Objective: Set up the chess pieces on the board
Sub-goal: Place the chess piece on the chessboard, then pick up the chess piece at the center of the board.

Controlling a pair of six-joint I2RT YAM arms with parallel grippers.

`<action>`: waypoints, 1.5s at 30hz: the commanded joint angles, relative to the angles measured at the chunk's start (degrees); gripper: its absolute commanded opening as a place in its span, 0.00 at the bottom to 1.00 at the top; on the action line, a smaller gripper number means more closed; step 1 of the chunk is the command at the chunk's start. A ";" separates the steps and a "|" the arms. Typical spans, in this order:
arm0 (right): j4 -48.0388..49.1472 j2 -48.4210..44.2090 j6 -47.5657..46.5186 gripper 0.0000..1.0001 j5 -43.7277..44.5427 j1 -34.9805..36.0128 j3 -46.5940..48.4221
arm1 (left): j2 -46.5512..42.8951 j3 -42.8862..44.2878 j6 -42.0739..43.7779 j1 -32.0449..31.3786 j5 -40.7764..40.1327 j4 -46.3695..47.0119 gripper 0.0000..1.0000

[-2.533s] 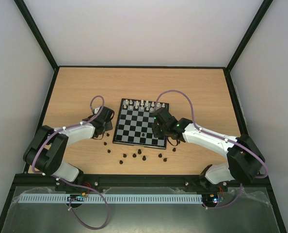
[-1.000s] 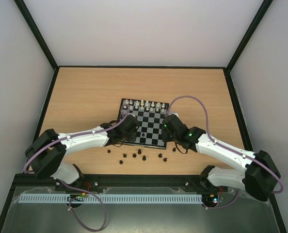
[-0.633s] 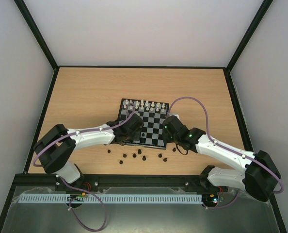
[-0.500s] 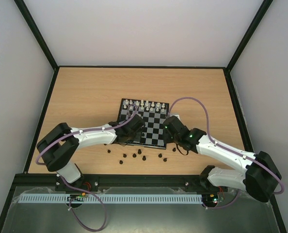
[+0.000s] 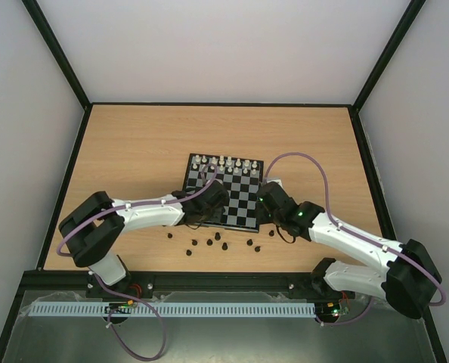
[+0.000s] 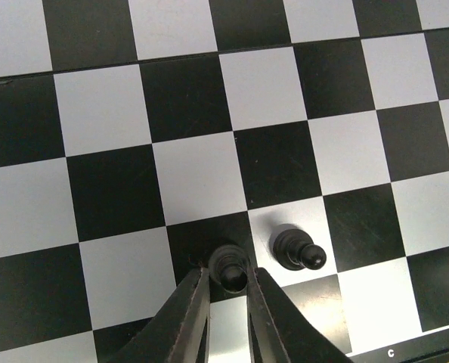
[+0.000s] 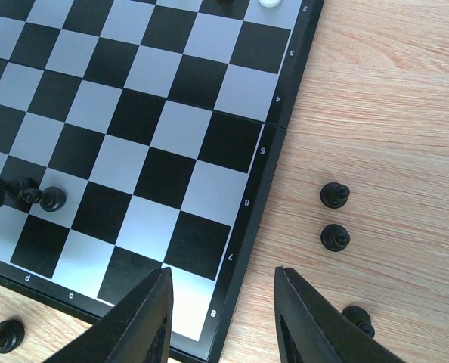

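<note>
Left fingers (image 6: 188, 321) clasp a black pawn (image 6: 229, 266) on a dark board (image 6: 187, 174) square, lower centre; right fingers (image 7: 145, 321) spread, empty. Best: part evenly, lift vertically, avoid neighbouring pawn (image 6: 294, 248) just right.

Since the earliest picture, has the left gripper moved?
Yes. The left gripper was beside the left edge of the board; now it is over the near-left squares.

Digits 2 to 8 along one border of the board (image 7: 256, 175), letters c, b along another
</note>
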 commanded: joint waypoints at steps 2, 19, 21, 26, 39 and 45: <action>-1.95 -1.17 0.73 0.37 1.11 -0.28 -0.92 | -0.96 1.16 -0.64 -0.58 -1.74 -2.57 0.18; -2.30 -1.81 1.08 0.38 1.32 -0.30 -1.00 | -3.58 1.56 -0.01 -0.91 -2.47 -2.73 0.42; -2.39 -1.56 1.16 0.39 1.87 -0.31 -0.77 | -5.08 1.49 0.38 -1.02 -2.53 -2.34 0.48; -1.06 0.03 0.46 0.46 -0.26 -6.19 -0.99 | -11.57 0.77 2.23 -0.80 -7.39 -2.29 0.69; 2.19 13.65 -1.55 0.70 -4.82 -14.37 2.64 | -21.33 -7.37 5.14 4.89 -7.96 5.59 0.99; 2.22 17.19 -1.79 0.59 -4.21 -14.84 3.97 | -24.60 -10.64 4.97 6.19 -8.67 6.92 0.99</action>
